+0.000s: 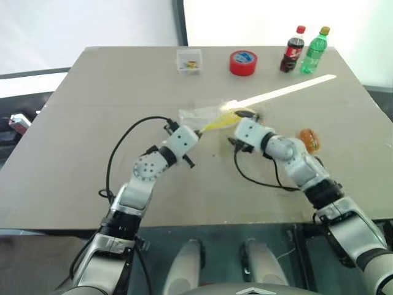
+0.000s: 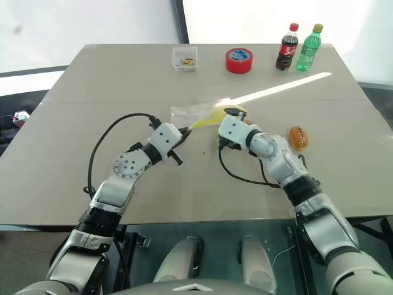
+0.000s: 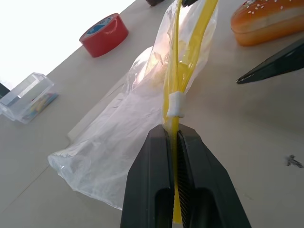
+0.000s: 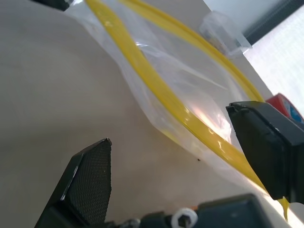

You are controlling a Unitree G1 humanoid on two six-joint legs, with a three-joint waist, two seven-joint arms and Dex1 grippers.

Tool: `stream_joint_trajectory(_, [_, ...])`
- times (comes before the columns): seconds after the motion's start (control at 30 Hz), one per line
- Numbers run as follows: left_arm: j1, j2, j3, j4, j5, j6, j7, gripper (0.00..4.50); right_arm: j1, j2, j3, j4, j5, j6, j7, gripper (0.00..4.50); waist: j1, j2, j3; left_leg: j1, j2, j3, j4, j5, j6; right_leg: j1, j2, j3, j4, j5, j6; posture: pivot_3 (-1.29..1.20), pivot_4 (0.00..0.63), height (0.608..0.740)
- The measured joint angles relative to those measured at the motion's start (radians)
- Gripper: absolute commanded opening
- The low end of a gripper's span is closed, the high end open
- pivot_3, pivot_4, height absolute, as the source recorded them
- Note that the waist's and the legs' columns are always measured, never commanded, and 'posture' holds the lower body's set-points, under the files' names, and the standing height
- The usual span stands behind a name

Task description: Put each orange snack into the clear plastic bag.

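We see one glossy oval orange snack; left pincer clamps the crinkly clear plastic bag; right pincer gapes.

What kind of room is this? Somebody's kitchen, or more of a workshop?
Probably a test room or lab, not a kitchen. One plain table holds an odd mix laid out as props: a red tape roll, two soda bottles, a small clear box and a clear plastic bag.

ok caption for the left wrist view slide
Left claw shut on the yellow zip strip of the crinkly clear plastic bag, an oval orange snack lying beyond.
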Motion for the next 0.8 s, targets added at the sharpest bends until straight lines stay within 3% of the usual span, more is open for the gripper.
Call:
stream_joint_trajectory(0.13, [-0.001, -0.002, 0.002, 0.001, -0.001, 0.007, 0.003, 0.0, 0.035, 0.002, -0.062, -0.082, 0.089, 0.08, 0.057, 4.48, -0.003, 0.0, 0.0, 0.0, 0.0, 0.0, 0.0, 0.0, 0.0, 0.0, 0.0, 0.0, 0.0, 0.0, 0.0, 0.0, 0.15, 0.74])
stream_joint_trajectory(0.2, [-0.001, -0.002, 0.005, 0.005, -0.008, 0.012, 0.005, 0.0, 0.078, 0.085, -0.175, -0.169, 0.263, 0.287, 0.097, 4.48, -0.003, 0.0, 0.0, 0.001, 0.001, 0.0, 0.0, 0.0, 0.0, 0.0, 0.001, 0.0, 0.001, 0.0, 0.0, 0.0, 0.15, 0.74])
stream_joint_trajectory(0.33, [-0.005, -0.006, 0.005, 0.014, -0.009, 0.012, 0.003, 0.0, 0.079, 0.163, -0.224, -0.23, 0.4, 0.484, 0.12, 4.48, -0.003, 0.0, 0.0, 0.001, 0.001, -0.001, 0.0, 0.0, 0.0, 0.0, 0.001, 0.0, 0.002, 0.0, 0.0, 0.0, 0.15, 0.74])
stream_joint_trajectory(0.37, [-0.013, -0.007, 0.004, 0.022, -0.01, 0.011, -0.001, 0.0, 0.075, 0.203, -0.235, -0.24, 0.451, 0.575, 0.114, 4.08, -0.002, 0.0, 0.0, 0.001, 0.001, 0.0, 0.0, 0.0, 0.0, 0.0, 0.001, 0.0, 0.002, 0.0, 0.0, 0.0, 0.15, 0.74])
stream_joint_trajectory(0.5, [-0.02, -0.008, 0.004, 0.023, -0.01, 0.011, -0.004, 0.0, 0.045, 0.229, -0.24, -0.219, 0.476, 0.634, 0.08, 2.87, 0.0, 0.0, 0.0, 0.0, 0.0, 0.0, 0.001, 0.0, 0.0, 0.0, 0.001, 0.0, 0.001, 0.0, 0.0, 0.0, 0.15, 0.74])
stream_joint_trajectory(0.67, [-0.026, -0.009, 0.003, 0.04, -0.01, 0.011, -0.014, 0.0, -0.003, 0.242, -0.252, -0.177, 0.492, 0.636, 0.057, 0.3, -0.002, 0.0, 0.0, 0.0, 0.001, 0.0, 0.0, 0.0, 0.0, -0.001, 0.001, 0.0, 0.001, 0.0, 0.0, 0.0, 0.15, 0.74])
stream_joint_trajectory(0.7, [-0.026, -0.012, 0.003, 0.04, -0.009, 0.01, -0.014, 0.0, -0.014, 0.244, -0.252, -0.161, 0.493, 0.631, 0.053, 0.09, -0.002, 0.0, 0.0, 0.0, 0.001, 0.0, 0.0, 0.0, 0.0, -0.001, 0.001, 0.0, 0.001, 0.0, 0.0, 0.0, 0.15, 0.74])
stream_joint_trajectory(0.8, [-0.026, -0.014, 0.002, 0.04, -0.009, 0.009, -0.015, 0.0, -0.026, 0.251, -0.249, -0.122, 0.492, 0.612, 0.048, 0.09, -0.003, 0.0, 0.0, 0.0, 0.001, 0.0, 0.0, 0.0, 0.0, -0.001, 0.001, 0.0, 0.001, 0.0, 0.0, 0.0, 0.15, 0.74])
